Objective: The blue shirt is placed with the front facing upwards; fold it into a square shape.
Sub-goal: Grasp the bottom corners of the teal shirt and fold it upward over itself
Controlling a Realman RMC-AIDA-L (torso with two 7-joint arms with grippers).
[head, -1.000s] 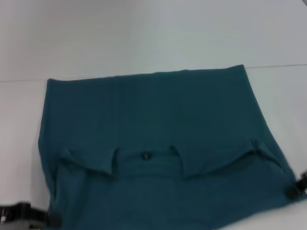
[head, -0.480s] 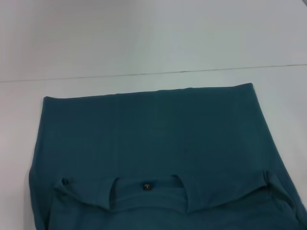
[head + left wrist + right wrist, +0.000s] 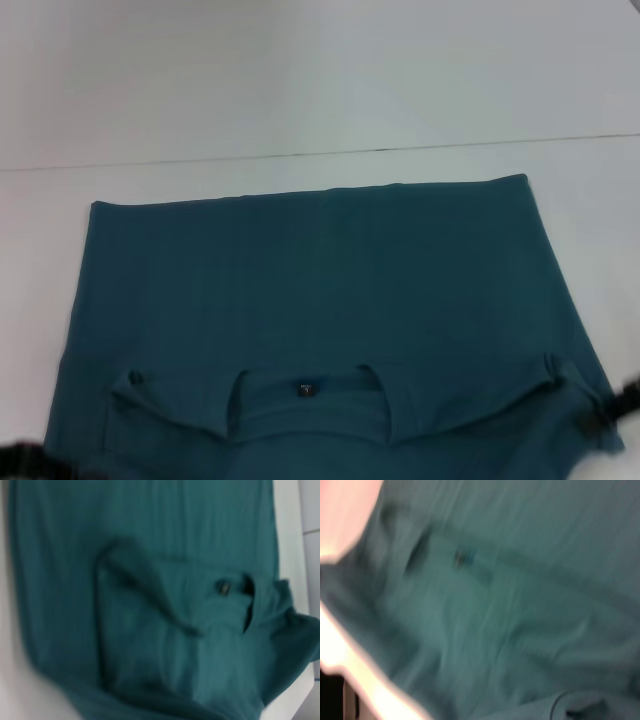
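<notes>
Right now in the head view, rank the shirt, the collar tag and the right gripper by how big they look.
1. Shirt, by far the largest.
2. Right gripper, only a dark sliver at the picture's edge, so its full size is unsure.
3. Collar tag, the smallest.

Matt, soft cloth blue shirt on smooth white table

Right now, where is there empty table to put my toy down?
The table is bare all along the far side, beyond the blue shirt's straight far edge. Narrower bare strips run beside the shirt's left and right edges. The near side is crowded: the left gripper and right gripper sit at the shirt's near corners.
</notes>
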